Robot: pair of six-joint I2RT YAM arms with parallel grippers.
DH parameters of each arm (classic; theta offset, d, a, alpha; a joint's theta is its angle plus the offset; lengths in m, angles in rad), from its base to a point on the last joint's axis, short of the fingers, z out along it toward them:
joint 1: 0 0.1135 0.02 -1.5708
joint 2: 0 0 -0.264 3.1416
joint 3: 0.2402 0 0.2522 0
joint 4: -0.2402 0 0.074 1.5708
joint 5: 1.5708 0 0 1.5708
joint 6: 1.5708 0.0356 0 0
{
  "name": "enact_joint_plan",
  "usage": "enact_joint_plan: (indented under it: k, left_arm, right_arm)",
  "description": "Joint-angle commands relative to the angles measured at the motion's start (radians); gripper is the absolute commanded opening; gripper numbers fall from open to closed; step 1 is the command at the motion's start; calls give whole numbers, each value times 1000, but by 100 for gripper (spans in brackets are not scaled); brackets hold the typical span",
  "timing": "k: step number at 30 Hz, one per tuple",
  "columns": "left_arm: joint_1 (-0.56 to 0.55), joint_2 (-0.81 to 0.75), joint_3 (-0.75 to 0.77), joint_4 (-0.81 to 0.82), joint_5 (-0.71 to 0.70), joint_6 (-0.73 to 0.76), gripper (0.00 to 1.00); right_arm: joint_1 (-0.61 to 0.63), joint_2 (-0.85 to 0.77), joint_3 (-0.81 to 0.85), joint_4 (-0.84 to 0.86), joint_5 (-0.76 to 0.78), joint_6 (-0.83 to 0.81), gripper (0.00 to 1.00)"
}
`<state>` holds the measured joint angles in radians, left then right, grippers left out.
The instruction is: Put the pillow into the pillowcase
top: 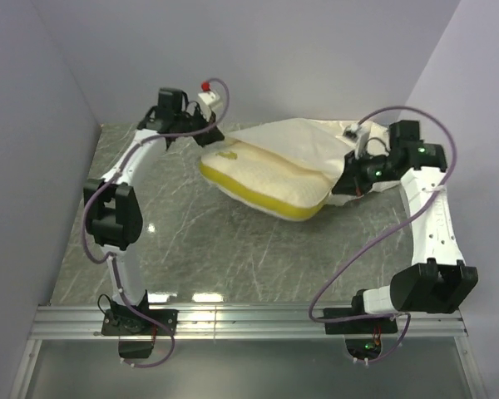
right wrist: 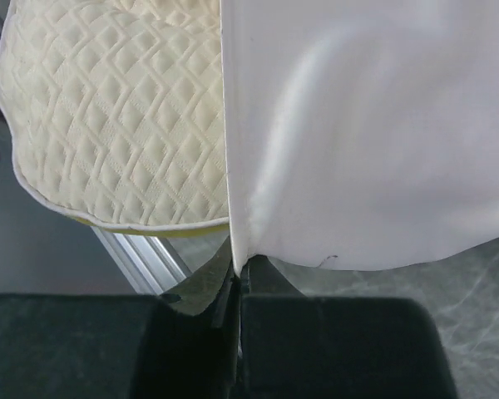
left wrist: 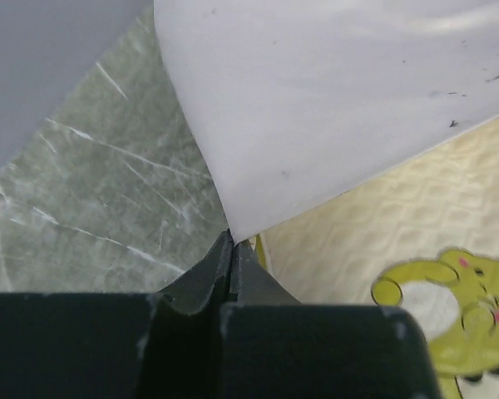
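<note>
The pillow (top: 262, 181), quilted cream with a yellow-green edge band, hangs in the air above the middle of the table. The thin cream pillowcase (top: 303, 141) is draped over its far side, leaving the near side bare. My left gripper (top: 206, 130) is shut on the pillowcase's left corner (left wrist: 258, 158); the pillow (left wrist: 382, 241) with a yellow-green figure print lies beyond. My right gripper (top: 355, 170) is shut on the pillowcase's right edge (right wrist: 358, 150), beside the quilted pillow (right wrist: 108, 116). A small dark mark (top: 349, 130) shows at the pillowcase's edge near the right gripper.
The marble-patterned table top (top: 216, 249) runs between grey walls on the left, back and right. A metal rail (top: 249, 320) holds both arm bases at the near edge. Cables loop round both arms.
</note>
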<state>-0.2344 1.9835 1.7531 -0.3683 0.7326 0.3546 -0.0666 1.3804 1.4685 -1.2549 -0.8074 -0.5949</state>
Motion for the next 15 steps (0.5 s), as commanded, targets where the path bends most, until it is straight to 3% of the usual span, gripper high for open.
enact_joint_plan:
  k: [1, 5, 7, 9, 14, 15]
  left_arm:
    - [68, -114, 158, -198, 129, -124, 0]
    - [162, -62, 478, -282, 211, -317, 0]
    - [210, -29, 609, -284, 252, -443, 0]
    - [227, -54, 640, -256, 255, -500, 0]
    - [268, -178, 514, 72, 254, -811, 0]
    - [267, -216, 490, 118, 252, -859, 0]
  right_arm:
    - [-103, -14, 201, -60, -235, 79, 0]
    - [-260, 46, 393, -38, -438, 203, 0]
    - [-346, 58, 443, 82, -558, 373, 0]
    - [-357, 42, 418, 199, -581, 552, 0]
    - [-291, -104, 234, 518, -572, 757, 0]
    - [-292, -118, 225, 607, -579, 917, 0]
